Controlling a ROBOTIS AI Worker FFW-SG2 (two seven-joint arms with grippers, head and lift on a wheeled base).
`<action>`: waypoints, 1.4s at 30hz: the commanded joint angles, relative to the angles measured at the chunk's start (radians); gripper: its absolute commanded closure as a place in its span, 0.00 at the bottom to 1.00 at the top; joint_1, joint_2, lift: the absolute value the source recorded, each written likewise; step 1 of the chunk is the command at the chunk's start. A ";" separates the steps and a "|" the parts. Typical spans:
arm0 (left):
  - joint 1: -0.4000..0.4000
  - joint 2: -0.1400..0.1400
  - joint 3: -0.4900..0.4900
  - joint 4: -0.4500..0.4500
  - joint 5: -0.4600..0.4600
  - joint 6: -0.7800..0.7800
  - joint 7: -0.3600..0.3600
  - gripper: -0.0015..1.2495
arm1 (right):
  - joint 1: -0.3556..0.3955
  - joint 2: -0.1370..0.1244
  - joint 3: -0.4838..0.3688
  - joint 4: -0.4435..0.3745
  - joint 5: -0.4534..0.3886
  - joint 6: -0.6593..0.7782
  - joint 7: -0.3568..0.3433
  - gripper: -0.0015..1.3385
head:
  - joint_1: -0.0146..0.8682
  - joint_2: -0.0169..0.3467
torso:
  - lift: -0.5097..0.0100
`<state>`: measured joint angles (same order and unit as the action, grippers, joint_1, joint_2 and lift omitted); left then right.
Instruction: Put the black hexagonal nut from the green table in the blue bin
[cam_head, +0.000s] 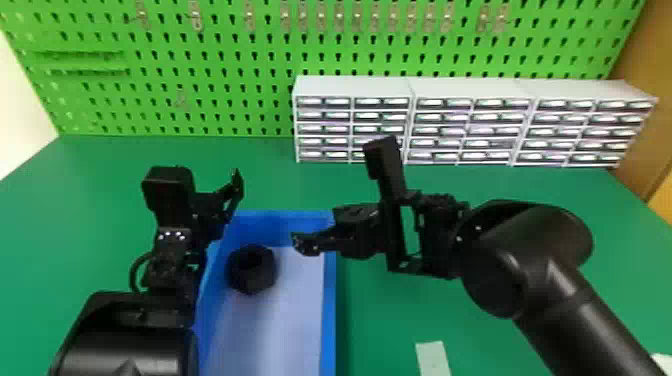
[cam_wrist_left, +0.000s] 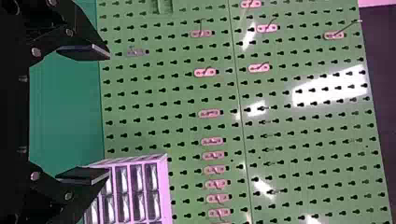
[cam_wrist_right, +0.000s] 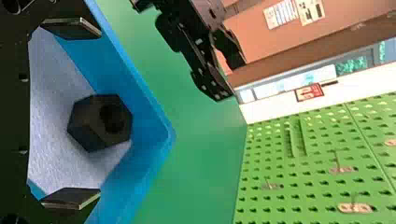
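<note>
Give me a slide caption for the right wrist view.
Nut in the bin, seen past the open right pincer, with pegboard behind.

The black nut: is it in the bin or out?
In: the black nut lies on the pale bottom, inside the blue bin.

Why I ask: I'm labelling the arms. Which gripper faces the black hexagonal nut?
The right gripper: its open fingers frame the black hexagonal nut in the blue bin, whereas the left gripper, also open, faces the green pegboard.

Left gripper (cam_head: 220, 202) pointing forward, right gripper (cam_head: 316, 228) turned leftward, both with fingers (cam_wrist_right: 74, 29) spread apart
</note>
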<state>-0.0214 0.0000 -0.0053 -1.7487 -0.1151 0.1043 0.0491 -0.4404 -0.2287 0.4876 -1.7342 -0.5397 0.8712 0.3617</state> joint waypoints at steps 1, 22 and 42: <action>0.000 -0.003 -0.002 0.001 0.000 0.000 0.000 0.30 | 0.008 0.008 -0.061 -0.031 0.055 0.000 0.002 0.08 | 0.76 0.20 | 0.80; 0.003 -0.003 -0.008 0.003 0.000 0.000 0.000 0.30 | 0.075 0.046 -0.383 -0.202 0.244 -0.015 -0.017 0.09 | 0.76 0.20 | 0.80; 0.005 -0.003 -0.016 0.003 0.002 0.000 0.000 0.30 | 0.216 0.060 -0.567 -0.360 0.184 -0.132 -0.207 0.09 | 0.76 0.20 | 0.80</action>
<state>-0.0172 0.0000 -0.0195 -1.7456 -0.1141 0.1043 0.0491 -0.2451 -0.1702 -0.0488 -2.0681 -0.3551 0.7505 0.1651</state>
